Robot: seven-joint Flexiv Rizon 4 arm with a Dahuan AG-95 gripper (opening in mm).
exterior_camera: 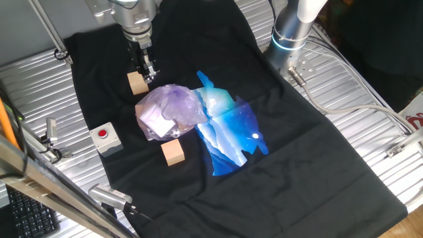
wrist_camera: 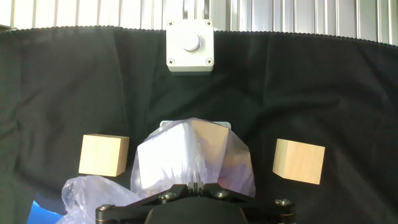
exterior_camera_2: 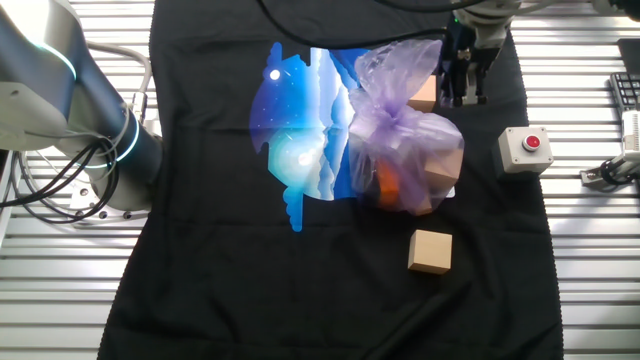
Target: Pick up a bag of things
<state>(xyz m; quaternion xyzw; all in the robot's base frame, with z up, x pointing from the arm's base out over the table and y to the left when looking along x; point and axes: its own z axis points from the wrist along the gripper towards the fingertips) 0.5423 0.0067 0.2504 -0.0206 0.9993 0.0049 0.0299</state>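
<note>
- Two tan cubes [exterior_camera: 172,153] are flanking the bag of things [exterior_camera: 169,111], which is lying on the black cloth [exterior_camera: 310,152] beside its blue print.
- Its gripper [exterior_camera: 145,69] is hovering at the bag's edge, presumably seeking loose plastic; its fingers are nearly closed.

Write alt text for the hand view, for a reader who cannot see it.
A translucent pale purple plastic bag with pale blocks showing through fills the lower centre, just above the dark gripper body at the bottom edge; the fingers are nearly closed. Two bare wooden cubes lie on the black cloth, one left and one right of the bag. A grey button box sits beyond.
</note>
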